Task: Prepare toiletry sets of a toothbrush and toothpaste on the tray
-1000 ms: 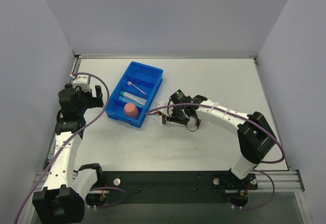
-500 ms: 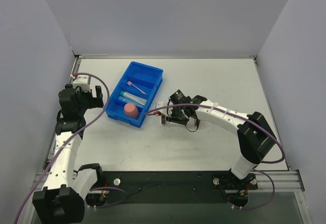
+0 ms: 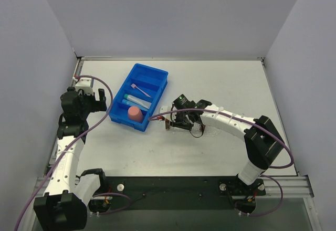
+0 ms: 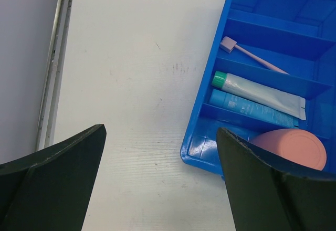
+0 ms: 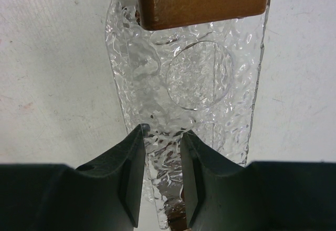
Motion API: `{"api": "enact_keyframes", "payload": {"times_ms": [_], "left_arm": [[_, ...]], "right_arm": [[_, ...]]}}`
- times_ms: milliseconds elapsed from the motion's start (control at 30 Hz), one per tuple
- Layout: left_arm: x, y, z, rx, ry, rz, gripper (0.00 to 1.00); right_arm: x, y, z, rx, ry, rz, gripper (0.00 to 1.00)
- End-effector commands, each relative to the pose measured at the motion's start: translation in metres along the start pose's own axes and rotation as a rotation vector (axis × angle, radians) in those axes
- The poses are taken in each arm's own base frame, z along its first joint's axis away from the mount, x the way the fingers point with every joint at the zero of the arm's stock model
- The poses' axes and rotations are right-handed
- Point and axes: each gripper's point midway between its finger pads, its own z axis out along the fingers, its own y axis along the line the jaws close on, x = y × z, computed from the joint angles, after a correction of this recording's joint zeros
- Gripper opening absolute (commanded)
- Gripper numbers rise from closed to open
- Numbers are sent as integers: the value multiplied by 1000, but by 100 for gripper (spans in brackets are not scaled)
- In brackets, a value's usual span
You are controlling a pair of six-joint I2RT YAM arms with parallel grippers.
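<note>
My right gripper (image 5: 163, 152) is shut on the clear glittery tray (image 5: 194, 73), gripping its long wall; the brown end block (image 5: 202, 0) lies ahead. In the top view the right gripper (image 3: 181, 119) holds the tray (image 3: 170, 122) just right of the blue bin. The pink-lilac toothbrush (image 4: 252, 55) lies in a bin compartment. The grey-blue toothpaste tube (image 4: 260, 92) and the brighter blue tube (image 4: 254, 110) lie side by side in the compartment below it. My left gripper (image 4: 157, 184) is open and empty over bare table left of the bin (image 3: 86, 101).
The blue compartmented bin (image 3: 140, 95) stands left of centre, holding a round pink cup (image 3: 135, 113) at its near end, seen also in the left wrist view (image 4: 289, 147). Grey walls enclose the table on three sides.
My right gripper with the tray has shifted slightly left toward the bin. The left arm has not moved.
</note>
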Motion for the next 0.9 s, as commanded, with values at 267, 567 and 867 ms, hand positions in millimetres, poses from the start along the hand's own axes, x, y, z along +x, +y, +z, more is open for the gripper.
{"api": "enact_keyframes", "payload": {"times_ms": [267, 567, 867], "left_arm": [[-10, 4, -2, -14, -37, 10, 97], [-8, 4, -2, -13, -29, 11, 97], [-7, 4, -2, -15, -28, 11, 97]], "right_arm": [[1, 3, 2, 24, 9, 47, 0], [-2, 5, 4, 18, 1, 49, 0], [1, 7, 5, 15, 13, 35, 0]]}}
